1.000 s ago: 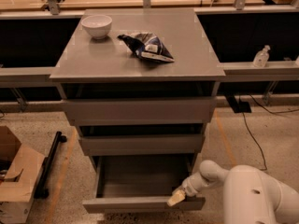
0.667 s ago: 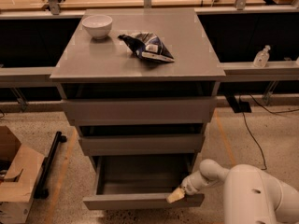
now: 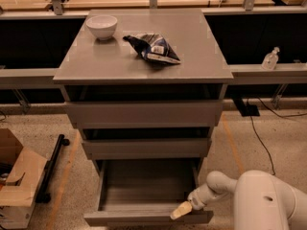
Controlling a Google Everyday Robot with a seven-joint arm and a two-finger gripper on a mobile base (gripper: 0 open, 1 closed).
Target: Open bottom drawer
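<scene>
- The bottom drawer stands a shade further out than a second ago. Its front panel sits lower in view, and its plain grey inside lies open beneath the middle drawer front.
- The claw has come along with it and rests at the right part of the drawer front's top edge. Whether it is apart, together or clamped there, I cannot tell.
- On the grey surface, a white bowl sits near the far left corner and a crumpled snack bag lies near the middle; neither has moved.
- Around it are a speckled floor, a cardboard box at the left, and a clear bottle on the ledge at the right.
</scene>
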